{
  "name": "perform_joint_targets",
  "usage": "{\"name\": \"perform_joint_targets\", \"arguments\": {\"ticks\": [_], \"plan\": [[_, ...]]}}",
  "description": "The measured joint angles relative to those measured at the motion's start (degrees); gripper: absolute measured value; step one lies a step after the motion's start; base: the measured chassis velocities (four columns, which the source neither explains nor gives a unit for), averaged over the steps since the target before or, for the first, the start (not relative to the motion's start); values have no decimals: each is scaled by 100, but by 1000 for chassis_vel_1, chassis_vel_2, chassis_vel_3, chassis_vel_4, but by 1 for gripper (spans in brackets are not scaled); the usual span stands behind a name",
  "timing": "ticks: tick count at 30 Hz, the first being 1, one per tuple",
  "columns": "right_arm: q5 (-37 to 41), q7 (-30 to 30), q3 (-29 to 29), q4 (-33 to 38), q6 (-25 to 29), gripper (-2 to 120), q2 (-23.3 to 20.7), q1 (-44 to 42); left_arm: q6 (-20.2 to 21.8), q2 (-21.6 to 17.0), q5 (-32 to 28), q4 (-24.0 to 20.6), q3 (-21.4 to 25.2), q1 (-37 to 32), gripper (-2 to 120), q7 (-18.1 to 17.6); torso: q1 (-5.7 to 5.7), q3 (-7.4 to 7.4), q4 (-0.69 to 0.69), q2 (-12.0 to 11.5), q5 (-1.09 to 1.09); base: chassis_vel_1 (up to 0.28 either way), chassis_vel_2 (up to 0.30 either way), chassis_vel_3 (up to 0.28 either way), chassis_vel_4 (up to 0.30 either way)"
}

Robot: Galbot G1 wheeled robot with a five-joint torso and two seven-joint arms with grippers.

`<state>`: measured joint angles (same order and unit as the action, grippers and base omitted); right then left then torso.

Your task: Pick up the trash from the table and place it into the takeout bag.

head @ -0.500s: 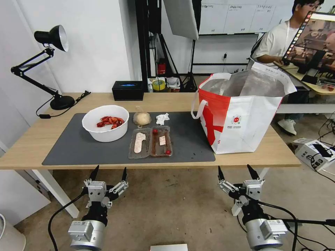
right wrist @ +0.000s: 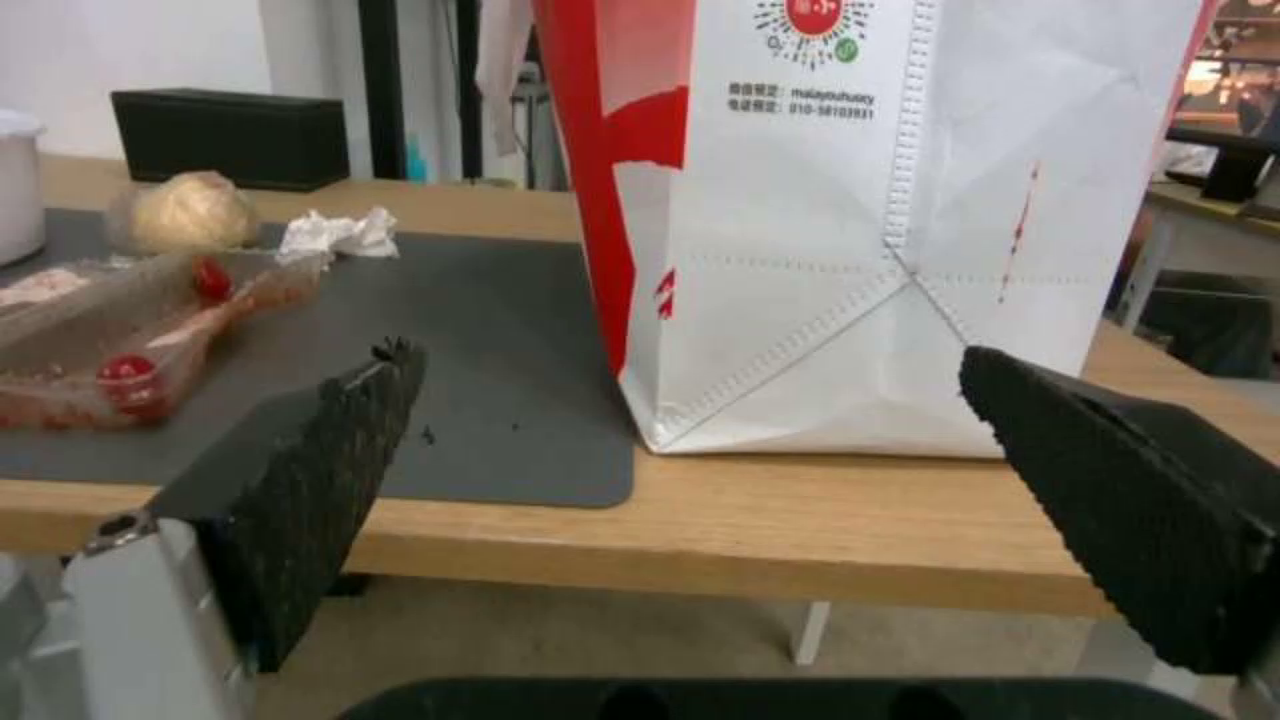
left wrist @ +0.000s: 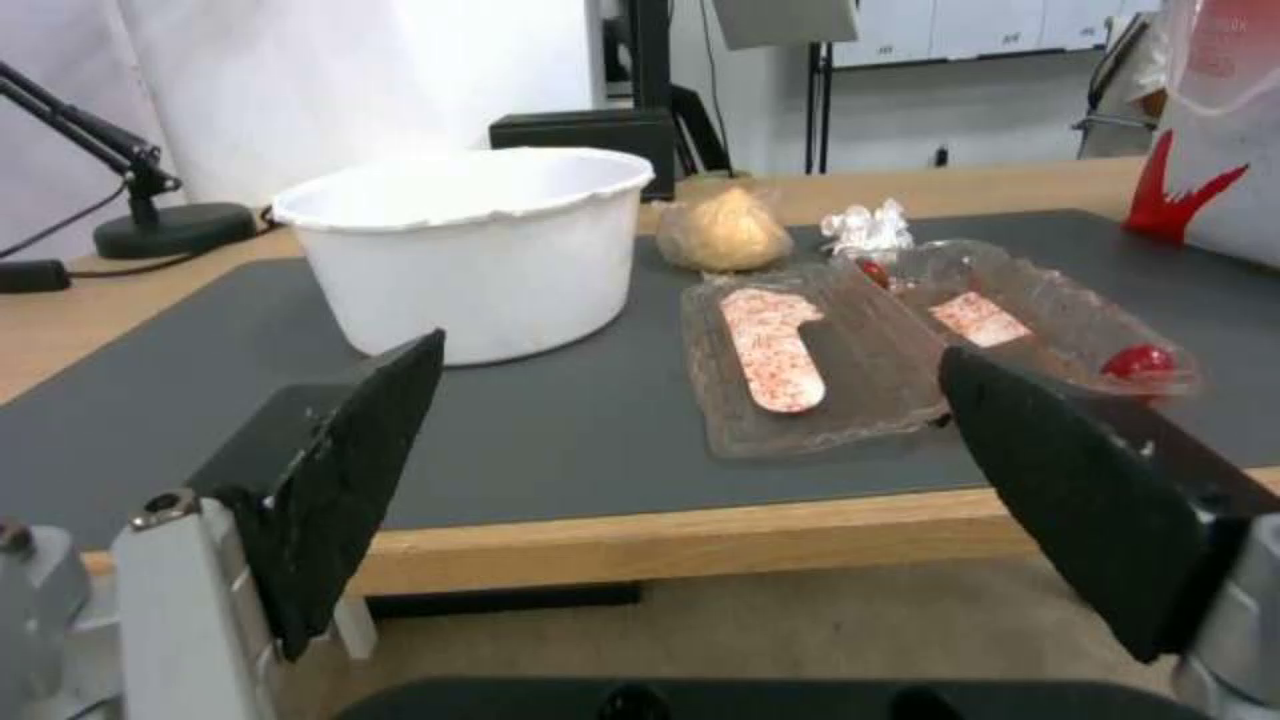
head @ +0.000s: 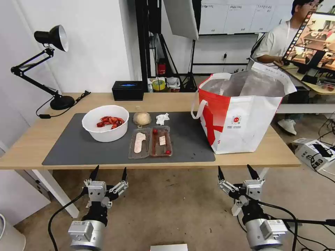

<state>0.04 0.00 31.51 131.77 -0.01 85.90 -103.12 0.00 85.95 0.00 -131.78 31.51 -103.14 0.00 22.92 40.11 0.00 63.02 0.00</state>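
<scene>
On the table's (head: pixel 31 144) dark mat lie a white bowl of red shells (head: pixel 105 122), a wrapped beige bun (head: pixel 142 119), a crumpled tissue (head: pixel 162 118) and a clear clamshell tray (head: pixel 150 142) with food scraps. The white-and-red takeout bag (head: pixel 240 115) stands open at the right end. My left gripper (head: pixel 108 173) is held open short of the table's front edge and higher than the table top, in front of the bowl and tray (left wrist: pixel 827 350). My right gripper (head: pixel 236 172) is open too, short of the edge and higher than the table top, in front of the bag (right wrist: pixel 854 230). Both hold nothing.
A black box (head: pixel 128 90) and a black desk lamp (head: pixel 52 45) sit at the back of the table. A person sits at a far desk with a monitor (head: pixel 314 38) on the right. A small carton (head: pixel 315 153) lies on the floor at the right.
</scene>
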Motion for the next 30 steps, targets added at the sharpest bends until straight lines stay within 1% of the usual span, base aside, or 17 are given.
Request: {"name": "perform_joint_targets", "arguments": {"ticks": [3, 4, 6, 7, 10, 11, 14, 15, 18, 19, 22, 23, 25, 26, 27, 29, 30], "plan": [[85, 15, 5, 0, -82, 100, -80, 54, 17, -10, -36, 0, 2, 14, 100, -7, 0, 0, -1, 0, 0, 0, 0, 0, 0], [196, 41, 19, 0, -209, 100, -181, 130, 54, -24, -83, 0, 3, 29, 100, -26, 0, 0, 0, 0, -1, 0, 0, 0, 0], [519, 119, 62, 8, -569, 100, -469, 350, 305, -130, -368, -11, 29, 144, 100, -166, 0, 0, 1, 0, 1, 0, 0, 0, 0], [519, 119, 62, 8, -569, 100, -469, 350, 305, -130, -368, -11, 29, 144, 100, -166, 0, 0, 1, 0, 1, 0, 0, 0, 0], [1065, 249, 135, 37, -1179, 100, -952, 716, 849, -353, -982, -66, 80, 390, 100, -459, 0, 0, 0, -2, 1, 0, 0, 0, 0], [1065, 249, 135, 37, -1179, 100, -952, 716, 849, -353, -982, -66, 80, 390, 100, -459, 0, 0, 0, -2, 1, 0, 0, 0, 0], [1610, 379, 207, 67, -1791, 100, -1434, 1083, 1375, -568, -1576, -115, 131, 630, 100, -744, 1, 0, 1, -1, 0, 0, 0, 0, 0], [1610, 379, 207, 67, -1791, 100, -1434, 1083, 1375, -568, -1576, -115, 131, 630, 100, -744, 1, 0, 1, -1, 0, 0, 0, 0, 0], [2120, 500, 271, 92, -2359, 100, -1888, 1427, 1898, -780, -2166, -161, 180, 868, 100, -1026, 0, 1, 0, -2, 1, 0, 0, 0, 0], [2120, 500, 271, 92, -2359, 100, -1888, 1427, 1898, -780, -2166, -161, 180, 868, 100, -1026, 0, 1, 0, -2, 1, 0, 0, 0, 0], [2625, 617, 338, 119, -2926, 100, -2337, 1765, 2384, -981, -2714, -203, 225, 1088, 100, -1289, 1, 1, 1, -2, 1, 0, 0, 0, 0], [2625, 617, 338, 119, -2926, 100, -2337, 1765, 2384, -981, -2714, -203, 225, 1088, 100, -1289, 1, 1, 1, -2, 1, 0, 0, 0, 0], [3035, 716, 392, 137, -3386, 100, -2700, 2043, 2804, -1154, -3192, -243, 265, 1279, 100, -1518, 1, 1, 0, -2, 1, 0, 0, 0, 0], [3193, 753, 413, 147, -3561, 100, -2843, 2149, 2947, -1213, -3352, -254, 278, 1342, 100, -1593, 1, 1, 0, -1, 1, 0, 0, 0, 0], [3193, 753, 413, 147, -3561, 100, -2843, 2149, 2947, -1213, -3352, -254, 278, 1342, 100, -1593, 1, 1, 0, -1, 1, 0, 0, 0, 0], [3569, 841, 461, 167, -3980, 100, -3175, 2402, 3327, -1370, -3780, -291, 316, 1515, 100, -1800, 1, 1, 0, -1, 1, 0, 0, 0, 0], [3704, 860, 468, 169, -4091, 100, -3275, 2492, 3392, -1406, -3934, -302, 324, 1564, 100, -1861, 1, 1, 0, -1, -1, 0, 0, 0, 0]]}}
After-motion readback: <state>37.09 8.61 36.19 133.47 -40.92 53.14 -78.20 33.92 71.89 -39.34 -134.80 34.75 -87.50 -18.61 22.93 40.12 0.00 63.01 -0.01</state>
